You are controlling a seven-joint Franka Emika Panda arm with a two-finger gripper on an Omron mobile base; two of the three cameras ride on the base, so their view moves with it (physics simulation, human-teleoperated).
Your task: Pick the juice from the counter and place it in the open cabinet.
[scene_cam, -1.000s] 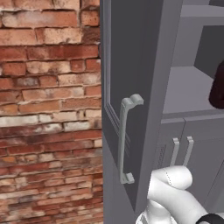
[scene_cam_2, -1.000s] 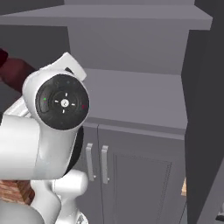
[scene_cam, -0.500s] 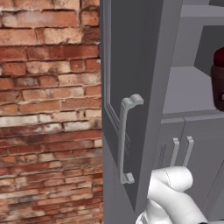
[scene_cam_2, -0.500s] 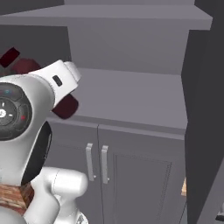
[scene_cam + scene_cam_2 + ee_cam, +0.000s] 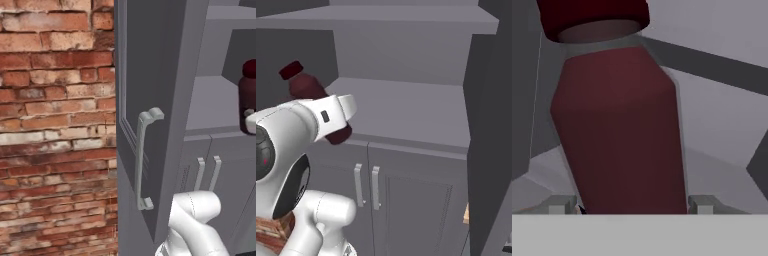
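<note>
Flat even rendered light, soft, blurry edges.

Arm reaches up from 7 o'clock in right base view; gripper (image 5: pixel 627 205) clamped either side of the juice (image 5: pixel 619 130), bottle tilted toward 11 o'clock.

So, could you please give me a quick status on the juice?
Claw shut on juice. Bottle tilted, held above open cabinet shelf, not yet set down. Nothing on the shelf in the way.
</note>
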